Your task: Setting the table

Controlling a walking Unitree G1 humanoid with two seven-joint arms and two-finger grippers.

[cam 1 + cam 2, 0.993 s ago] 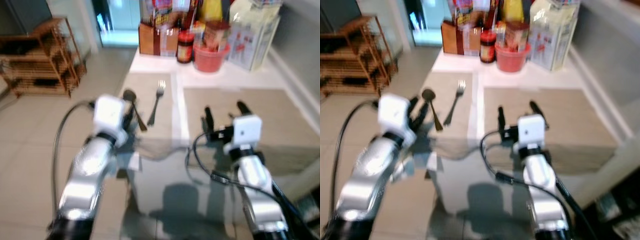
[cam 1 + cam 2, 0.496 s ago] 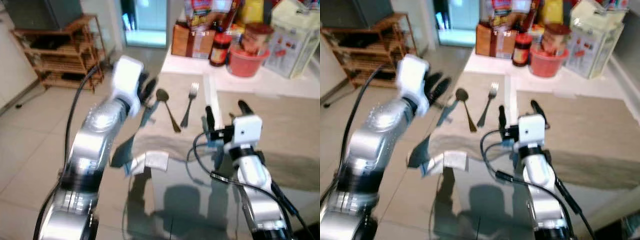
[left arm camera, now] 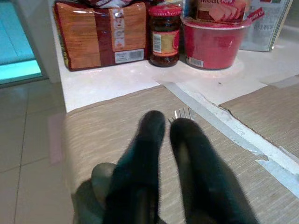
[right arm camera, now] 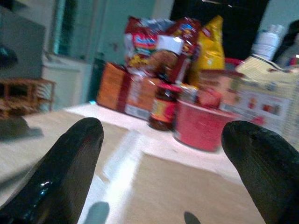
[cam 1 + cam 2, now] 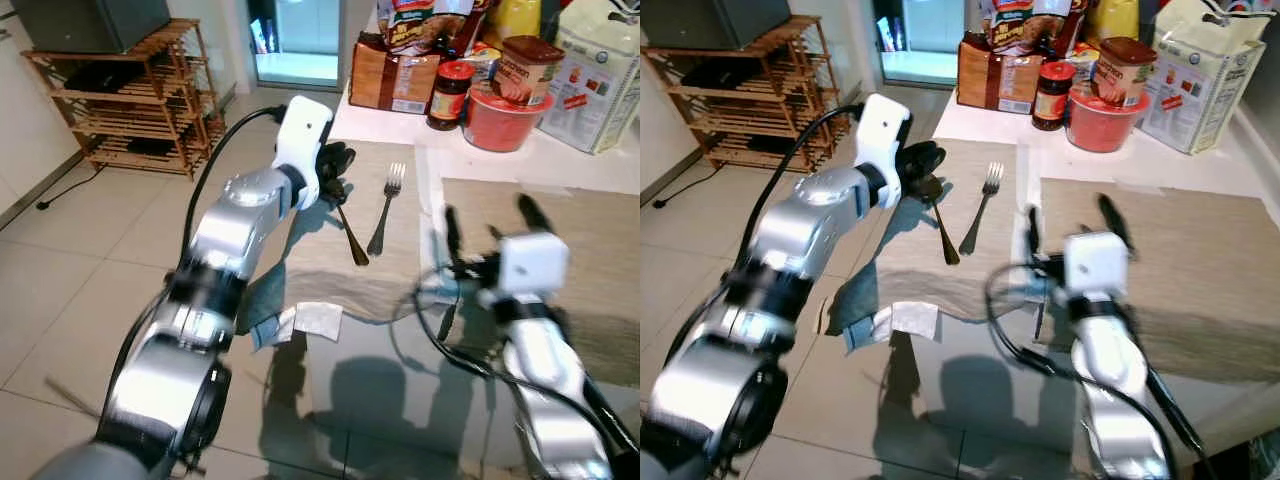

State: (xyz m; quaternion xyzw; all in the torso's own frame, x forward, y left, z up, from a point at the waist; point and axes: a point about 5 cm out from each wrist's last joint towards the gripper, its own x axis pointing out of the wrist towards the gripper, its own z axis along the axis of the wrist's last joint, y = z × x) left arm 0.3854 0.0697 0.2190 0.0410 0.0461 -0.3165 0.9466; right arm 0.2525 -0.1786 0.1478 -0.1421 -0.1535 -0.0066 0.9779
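While the left gripper (image 5: 335, 168) hovers over the spoon (image 5: 345, 225), its jaws nearly closed, the fork (image 5: 384, 205) lies beside.

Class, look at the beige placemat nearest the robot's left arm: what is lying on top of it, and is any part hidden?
A fork and a spoon lie side by side on the placemat. The left hand hangs over the spoon's bowl, covering most of it.

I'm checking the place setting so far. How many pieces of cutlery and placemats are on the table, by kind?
Spoons: 1, spoon, its bowl under the left hand
Forks: 1, fork
Placemats: 2, left placemat and right placemat
Total: 4
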